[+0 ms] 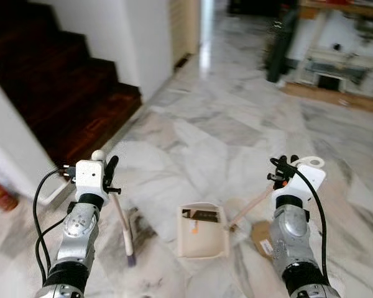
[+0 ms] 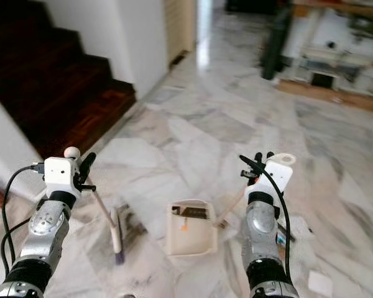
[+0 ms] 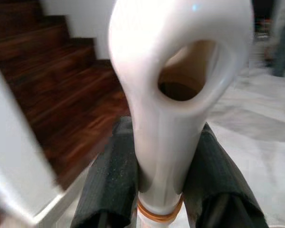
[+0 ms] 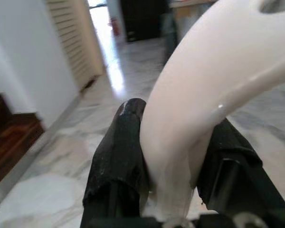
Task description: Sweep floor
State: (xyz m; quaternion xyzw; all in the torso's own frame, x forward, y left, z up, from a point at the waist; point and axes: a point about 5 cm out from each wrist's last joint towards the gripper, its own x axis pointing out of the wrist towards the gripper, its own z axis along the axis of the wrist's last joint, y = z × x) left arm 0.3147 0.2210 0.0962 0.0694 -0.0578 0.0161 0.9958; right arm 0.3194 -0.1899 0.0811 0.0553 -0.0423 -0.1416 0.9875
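**Observer:** Status of both tools?

**Operator:** I have the left gripper (image 3: 154,190) clamped on the white broom handle (image 3: 166,118); wrist view shows both black fingers (image 3: 109,180) pressed to its sides just under the hang loop. The broom head (image 1: 130,239) rests on the marble floor (image 1: 236,124), toward the edge near the dark wooden stairs (image 1: 68,93). My right gripper (image 4: 168,175) is closed around the dustpan handle (image 4: 213,80) in the same way. The cream dustpan (image 1: 202,231) sits flat on the floor between the two arms, mouth facing toward me.

**Observer:** Anything collected yet?

**Operator:** A small orange scrap and a dark strip lie inside the pan. A brown piece of debris (image 1: 261,236) lies on the floor just beside the pan's right side, uncollected. Pale scraps show farther right in the right eye view (image 2: 317,282).

**Observer:** Progress estimate?

**Operator:** I judge it partly done. Remaining: bring the brush round to push the loose pieces into the pan. Far floor is too blurred to check.
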